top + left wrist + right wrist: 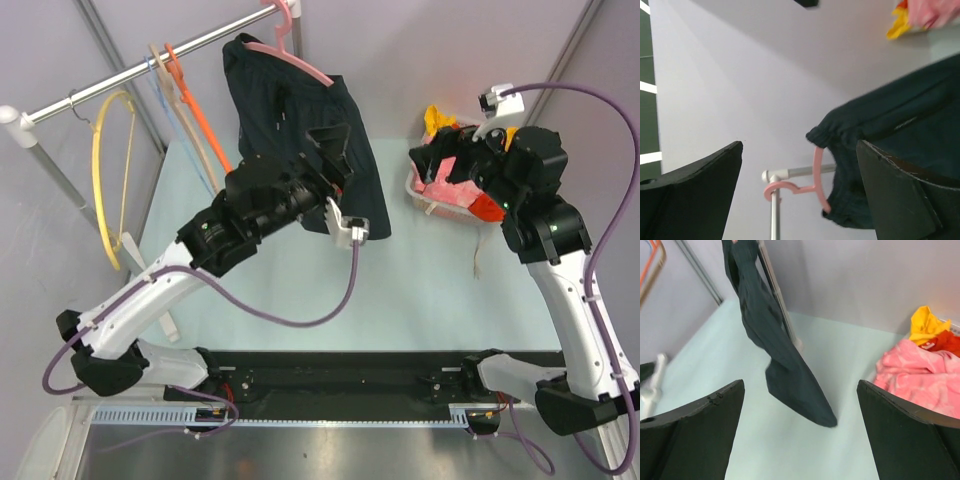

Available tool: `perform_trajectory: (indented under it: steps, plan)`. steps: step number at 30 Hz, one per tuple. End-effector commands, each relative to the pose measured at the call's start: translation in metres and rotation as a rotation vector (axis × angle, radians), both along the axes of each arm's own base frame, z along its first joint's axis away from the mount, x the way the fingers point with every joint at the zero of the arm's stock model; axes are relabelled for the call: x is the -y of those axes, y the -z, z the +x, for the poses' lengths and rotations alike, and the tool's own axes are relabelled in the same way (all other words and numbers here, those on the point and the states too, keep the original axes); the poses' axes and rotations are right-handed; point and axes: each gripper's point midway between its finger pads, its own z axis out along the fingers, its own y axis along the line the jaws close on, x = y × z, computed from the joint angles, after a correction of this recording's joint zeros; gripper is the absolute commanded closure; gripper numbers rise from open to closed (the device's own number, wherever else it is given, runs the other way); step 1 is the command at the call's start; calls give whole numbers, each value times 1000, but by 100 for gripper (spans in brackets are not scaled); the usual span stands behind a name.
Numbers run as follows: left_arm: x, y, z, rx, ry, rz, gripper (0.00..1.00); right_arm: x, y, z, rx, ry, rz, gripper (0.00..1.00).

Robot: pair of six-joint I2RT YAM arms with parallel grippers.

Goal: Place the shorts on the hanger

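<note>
I get bright, even, diffuse light in all views, with only soft shadows on the table (440,300). Both wrist views look slightly soft, and the shorts (290,110) lose detail.

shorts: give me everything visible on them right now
The shorts are dark navy, soft, matte fabric with a gathered elastic waistband and a pocket seam. They hang draped over the pale-pink hanger, whose hook sits on the metal rail. The cloth falls in loose folds, one lower corner reaching towards the table; contact there is unclear. The open left claw stands beside the cloth, not clamping it.
</note>
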Motion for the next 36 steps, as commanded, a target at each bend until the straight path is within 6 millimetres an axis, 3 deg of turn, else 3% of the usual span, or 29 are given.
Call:
perform_trajectory:
  steps: [1, 2, 4, 5, 7, 9, 11, 13, 14, 16, 17, 19, 20, 22, 23, 25, 26, 29, 33, 36]
  plan:
    - [0, 6, -40, -289, -78, -173, 0, 8, 17, -20, 11, -32, -113, 0]
    - [-5, 15, -37, -316, -173, -197, 0, 11, 23, -26, 6, -36, -144, 0]
    - [10, 43, -57, -438, -197, -206, 0, 16, 44, -35, -43, -59, -216, 0]
    - [12, 74, -66, -524, -219, -122, 0, 17, 54, -42, -58, -81, -241, 0]
    - [16, 98, -87, -743, -222, -148, 0, 18, 71, -56, -91, -132, -291, 0]
    - [16, 138, -111, -961, -246, -92, 0, 21, 90, -72, -133, -171, -324, 0]
    - [8, 176, -128, -1096, -289, -43, 0, 27, 108, -83, -163, -186, -364, 0]
    - [3, 199, -138, -1178, -303, -14, 0, 34, 123, -88, -179, -191, -407, 0]
    - [-9, 218, -137, -1238, -359, 2, 0, 36, 136, -95, -205, -208, -429, 0]
    - [-17, 227, -141, -1350, -351, -21, 0, 40, 148, -101, -204, -226, -476, 0]
    - [-31, 236, -132, -1401, -408, -52, 0, 42, 156, -105, -218, -238, -494, 0]
    - [-42, 240, -132, -1457, -426, -90, 0, 47, 173, -112, -238, -241, -524, 0]
    - [-53, 256, -133, -1487, -477, -89, 0, 51, 180, -115, -245, -251, -555, 0]
    - [-63, 263, -135, -1484, -500, -125, 0, 56, 198, -121, -269, -265, -597, 0]
    - [-75, 281, -139, -1503, -542, -108, 0, 59, 203, -123, -274, -264, -622, 0]
    - [-91, 290, -136, -1473, -570, -149, 0, 64, 219, -125, -308, -267, -659, 0]
    - [-106, 312, -136, -1478, -632, -136, 0, 67, 225, -126, -320, -272, -684, 0]
    - [-133, 333, -135, -1445, -699, -172, 0, 74, 245, -127, -364, -282, -733, 0]
    - [-157, 339, -131, -1397, -755, -244, 0, 79, 264, -125, -399, -279, -756, 0]
    - [-166, 328, -125, -1365, -757, -308, 0, 80, 270, -121, -408, -275, -759, 0]
